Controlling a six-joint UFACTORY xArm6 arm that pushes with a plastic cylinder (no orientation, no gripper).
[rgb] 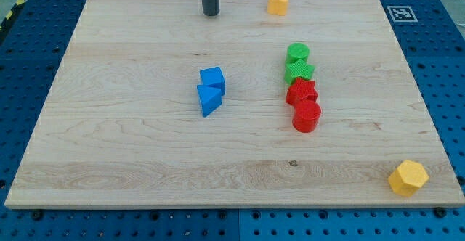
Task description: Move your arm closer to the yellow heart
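My tip rests on the wooden board near the view's top edge, left of centre. A small yellow block, which looks like the heart, lies at the top of the board, a short way to the right of my tip and apart from it. A second yellow block, hexagonal, sits at the board's bottom right corner, far from my tip.
A blue cube and a blue triangle touch each other in the middle, below my tip. To the right, a column runs downward: green cylinder, green star, red star, red cylinder.
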